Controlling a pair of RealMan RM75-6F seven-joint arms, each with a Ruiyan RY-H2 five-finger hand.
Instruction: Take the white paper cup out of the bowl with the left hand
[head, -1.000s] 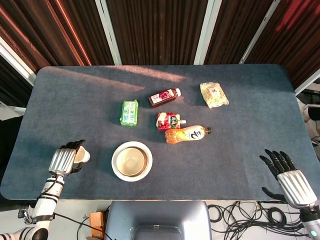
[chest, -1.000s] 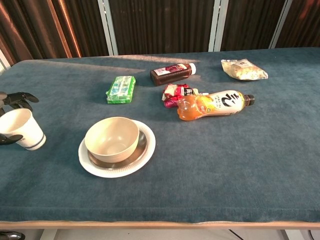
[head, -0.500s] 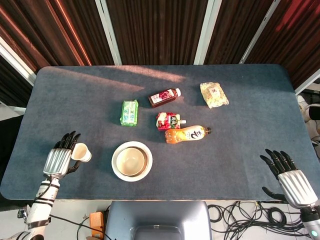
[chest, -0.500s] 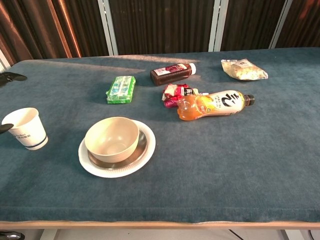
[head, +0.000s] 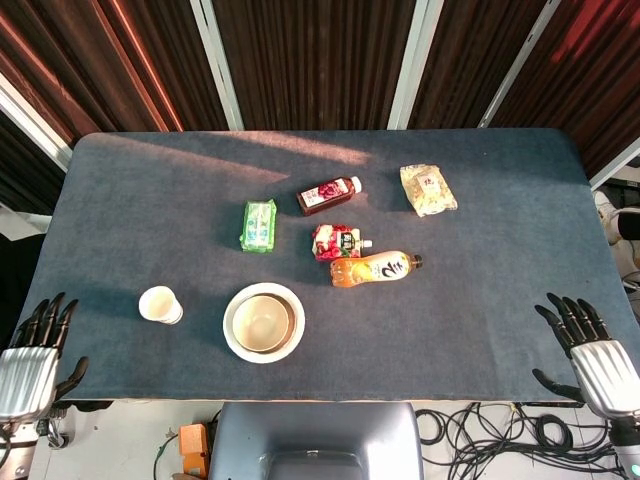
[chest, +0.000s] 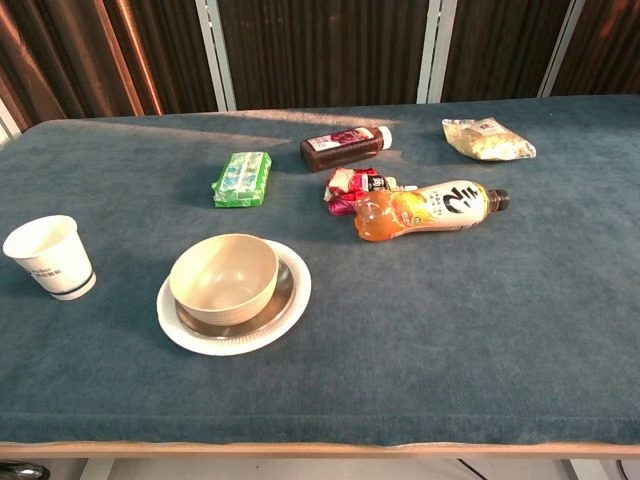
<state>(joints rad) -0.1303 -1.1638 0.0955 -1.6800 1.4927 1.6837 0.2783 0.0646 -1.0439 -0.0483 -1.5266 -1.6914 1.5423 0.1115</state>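
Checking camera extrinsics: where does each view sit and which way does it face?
Head view: high above the near edge, looking down on the table; left robot hand and right robot hand show at the bottom corners.
Chest view: low at the near edge, facing across the table toward the curtains; no robot body visible.
Shared: white paper cup, bowl, orange bottle.

White paper cup (head: 160, 304) upright beside bowl (head: 263, 322), released by the left hand.

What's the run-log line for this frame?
paper cup: upright on table, outside bowl | left hand: open, off table | right hand: open
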